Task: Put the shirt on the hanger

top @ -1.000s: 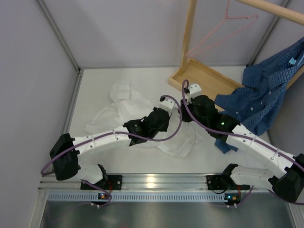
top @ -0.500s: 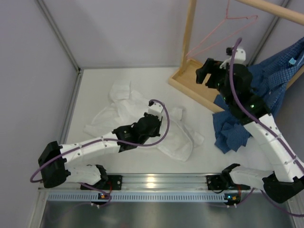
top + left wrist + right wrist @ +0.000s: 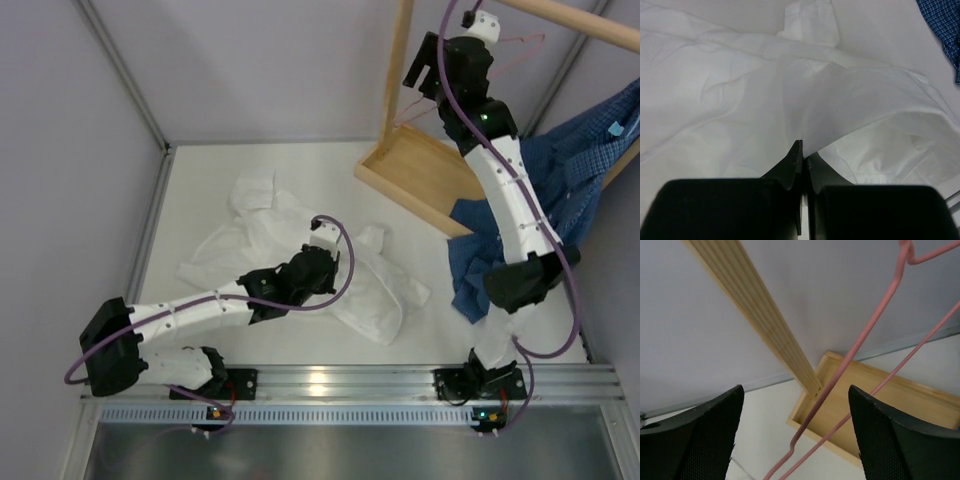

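A white shirt [image 3: 262, 238] lies crumpled on the desk [image 3: 300, 170], well apart from the pink hanger [image 3: 856, 340] hanging at a wooden rack [image 3: 398, 70]. A blue checked shirt [image 3: 560, 190] drapes beside the rack. The left arm reaches low, with the left tool [image 3: 802, 150] pressed together on a shirt fold. The right arm stretches upward, and the right tool [image 3: 795, 392] is spread apart around the hanger wire.

wrinkled cloth shirt [image 3: 262, 215], pink wire hanger [image 3: 873, 310], matt wooden rack [image 3: 769, 325].
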`<state>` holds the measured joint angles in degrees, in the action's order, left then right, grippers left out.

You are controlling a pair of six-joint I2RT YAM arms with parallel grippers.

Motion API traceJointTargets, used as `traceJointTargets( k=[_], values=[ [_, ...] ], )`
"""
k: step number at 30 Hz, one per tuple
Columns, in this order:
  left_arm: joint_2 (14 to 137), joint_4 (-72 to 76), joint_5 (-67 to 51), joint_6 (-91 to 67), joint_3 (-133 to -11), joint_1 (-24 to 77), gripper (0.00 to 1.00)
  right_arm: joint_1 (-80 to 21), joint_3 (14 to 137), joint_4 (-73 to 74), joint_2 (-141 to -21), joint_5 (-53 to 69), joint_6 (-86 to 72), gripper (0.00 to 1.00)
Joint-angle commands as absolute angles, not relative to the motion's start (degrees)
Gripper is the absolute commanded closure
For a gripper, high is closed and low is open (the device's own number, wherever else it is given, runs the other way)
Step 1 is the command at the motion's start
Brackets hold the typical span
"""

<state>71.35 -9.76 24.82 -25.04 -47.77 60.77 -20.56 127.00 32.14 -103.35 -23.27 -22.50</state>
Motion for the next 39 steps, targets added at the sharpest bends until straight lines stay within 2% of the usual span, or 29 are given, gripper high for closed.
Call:
traceJointTargets(
  k=[1,3,7,9,10,12,13,16,19,24,29,36,38,39],
  values=[
    [71.5,-6.6,22.5,-26.5,-46.8,60.8,1.0,-19.6,134.6,38.3,-108.4,-31.4,-18.6,0.19],
    [71.0,-6.8,22.0,-26.5,-46.6,60.8,1.0,-19.8,134.1,40.6,-107.4,-35.1,-18.2,0.23],
    [70.9,-6.8,21.8,-26.5,-45.4,60.8,1.0,-19.4,122.9,38.5,-98.4,-37.6,-17.7,0.36],
    [71.4,-6.6,21.4,-26.9,-45.1,60.8,1.0,-18.6,118.8,38.6,-95.1,-35.4,-16.7,0.42],
    [71.9,-6.3,21.4,-27.1,-44.8,60.8,1.0,-18.0,117.2,38.4,-94.1,-34.0,-16.7,0.53],
    [72.3,-5.5,21.9,-27.6,-43.3,60.8,1.0,-15.8,111.4,36.8,-90.8,-28.2,-16.6,0.61],
    [72.3,-4.5,21.8,-28.1,-42.8,60.8,1.0,-15.1,109.8,35.9,-90.0,-26.5,-16.4,0.68],
    [72.3,-3.1,20.8,-29.1,-41.0,60.8,1.0,-13.0,107.1,35.1,-88.9,-22.1,-14.2,0.72],
    [72.2,-2.7,20.3,-29.0,-40.6,60.8,1.0,-11.1,106.3,35.2,-88.8,-18.3,-12.5,0.8],
    [72.3,-2.7,20.1,-28.9,-40.8,60.8,1.0,-9.5,105.3,35.1,-87.8,-14.6,-10.6,0.78],
    [72.4,-2.7,20.0,-29.2,-40.5,60.8,1.0,-8.3,105.2,35.1,-88.6,-6.7,-9.0,0.88],
    [72.0,-2.7,19.9,-28.9,-40.3,60.8,1.0,-8.3,105.5,35.0,-88.6,-8.5,-8.6,0.96],
    [72.2,-2.6,19.8,-28.9,-40.3,60.8,1.0,-8.3,105.6,35.0,-88.3,-9.9,-8.5,0.91],
    [72.4,-2.6,19.6,-28.9,-40.3,60.8,1.0,-8.3,105.6,35.0,-88.2,-10.5,-8.6,0.82]
  ],
)
